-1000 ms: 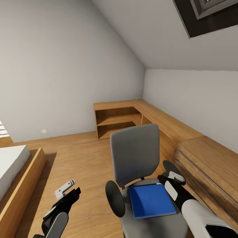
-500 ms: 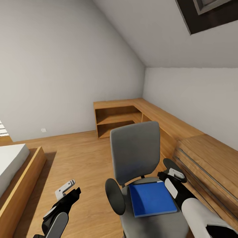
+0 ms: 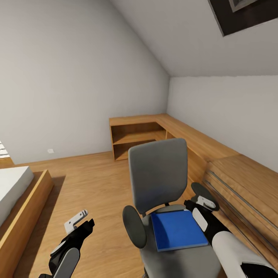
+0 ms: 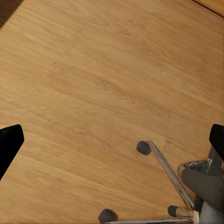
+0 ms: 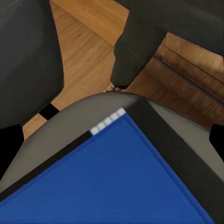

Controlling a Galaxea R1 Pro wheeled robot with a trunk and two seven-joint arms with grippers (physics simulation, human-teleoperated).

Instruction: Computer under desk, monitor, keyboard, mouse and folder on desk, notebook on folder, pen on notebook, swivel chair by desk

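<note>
My right jaws [image 3: 199, 203] hang wide apart just over the right edge of the folder [image 3: 176, 230], holding nothing; both tips sit at the far sides of the right wrist view above the blue cover [image 5: 121, 182]. The folder lies flat on the seat of the swivel chair [image 3: 157, 178]. My left jaws [image 3: 82, 220] are wide too, empty, over bare wood floor [image 4: 93, 93] beside the chair's chrome legs [image 4: 168, 170]. Bed [image 3: 15, 193] far left, wooden shelf unit [image 3: 135, 139] behind the chair.
</note>
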